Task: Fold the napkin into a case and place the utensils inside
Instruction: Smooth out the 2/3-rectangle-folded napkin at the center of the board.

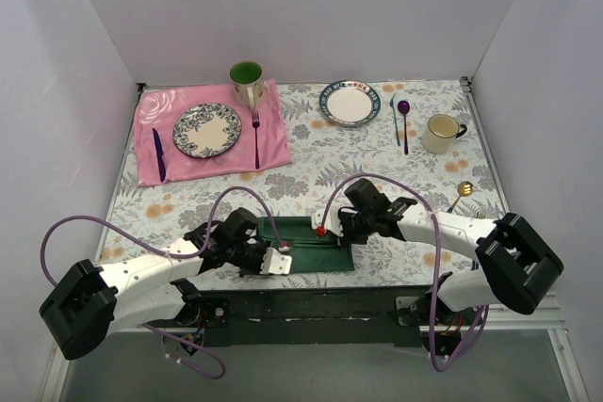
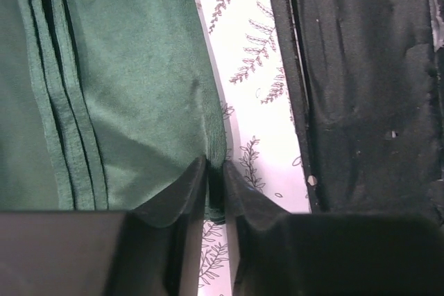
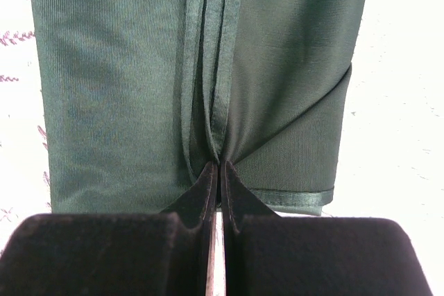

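Napkin (image 1: pixel 316 244) lies folded into a flat dark green strip at 6 o'clock on the counter (image 1: pixel 311 176), between the two arms. Stacked hem folds show in both wrist views. Left claw (image 1: pixel 280 259) sits at the napkin's 8 o'clock corner, jaws nearly together and pinching the cloth edge. Right claw (image 1: pixel 325 230) is at the napkin's 3 o'clock edge, jaws closed tight on the gathered hems. Gold-headed spoon (image 1: pixel 464 191) lies at the napkin's 2 o'clock, well apart.
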You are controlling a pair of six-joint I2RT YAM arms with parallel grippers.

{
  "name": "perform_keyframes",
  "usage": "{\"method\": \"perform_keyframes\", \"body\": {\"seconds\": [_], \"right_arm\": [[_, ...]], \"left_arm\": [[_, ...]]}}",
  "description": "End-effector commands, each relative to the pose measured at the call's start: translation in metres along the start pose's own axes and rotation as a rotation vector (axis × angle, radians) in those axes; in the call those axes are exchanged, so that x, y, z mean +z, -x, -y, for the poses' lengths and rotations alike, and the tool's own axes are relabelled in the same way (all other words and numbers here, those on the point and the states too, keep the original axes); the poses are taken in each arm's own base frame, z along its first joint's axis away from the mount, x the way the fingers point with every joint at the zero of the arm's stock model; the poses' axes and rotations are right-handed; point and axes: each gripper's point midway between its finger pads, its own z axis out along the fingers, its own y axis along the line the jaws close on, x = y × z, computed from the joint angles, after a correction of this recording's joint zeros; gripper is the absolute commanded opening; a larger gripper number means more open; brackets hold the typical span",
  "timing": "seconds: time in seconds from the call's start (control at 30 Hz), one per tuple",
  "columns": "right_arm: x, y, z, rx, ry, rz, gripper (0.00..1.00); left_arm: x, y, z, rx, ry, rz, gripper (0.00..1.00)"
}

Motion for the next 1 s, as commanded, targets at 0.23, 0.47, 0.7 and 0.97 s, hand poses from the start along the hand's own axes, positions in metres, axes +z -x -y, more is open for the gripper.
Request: {"method": "perform_keyframes", "body": {"seconds": [0.23,0.47,0.7,0.97], "right_arm": [[-0.017,0.001,-0.005,-0.09,0.0,-0.008,0.01],[-0.016,-0.007,-0.007,-0.093,-0.006,-0.023,0.01],[-0.017,-0.012,-0.005,-0.103,-0.006,-0.031,0.01],[-0.009,-0.016,-0.007,-0.081,0.001,-0.029,0.01]], "left_arm": [[0.003,-0.018,0.004,-0.036,-0.001,-0.073,0.11],[0.002,-0.019,0.005,-0.036,-0.003,-0.076,0.1],[0.003,-0.02,0.005,-0.039,-0.006,-0.088,0.09],[0.001,-0.012,0.002,-0.044,0.005,-0.058,0.17]]}}
